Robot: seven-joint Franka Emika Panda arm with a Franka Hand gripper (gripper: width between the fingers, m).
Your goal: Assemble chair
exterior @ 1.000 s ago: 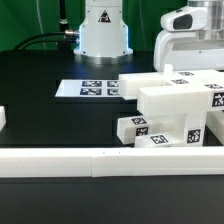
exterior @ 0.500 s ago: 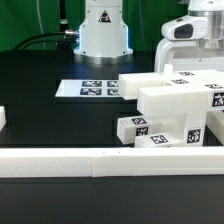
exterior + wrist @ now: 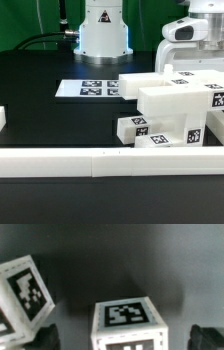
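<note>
Now the pincer (image 3: 188, 38) hangs spread open right above a small tagged block. The block's tagged side faces up between the fingertips (image 3: 45, 336). The chair pieces (image 3: 165, 105) rest on the counter (image 3: 40, 120) just beside the marker board (image 3: 90, 88), on the exterior view's right. The pincer is slightly lower than a second ago.

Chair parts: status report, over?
Gripper open, above a tagged block, fingers either side, nothing held. Chair parts clustered at the exterior view's right. Another tagged block close by the left finger.
</note>
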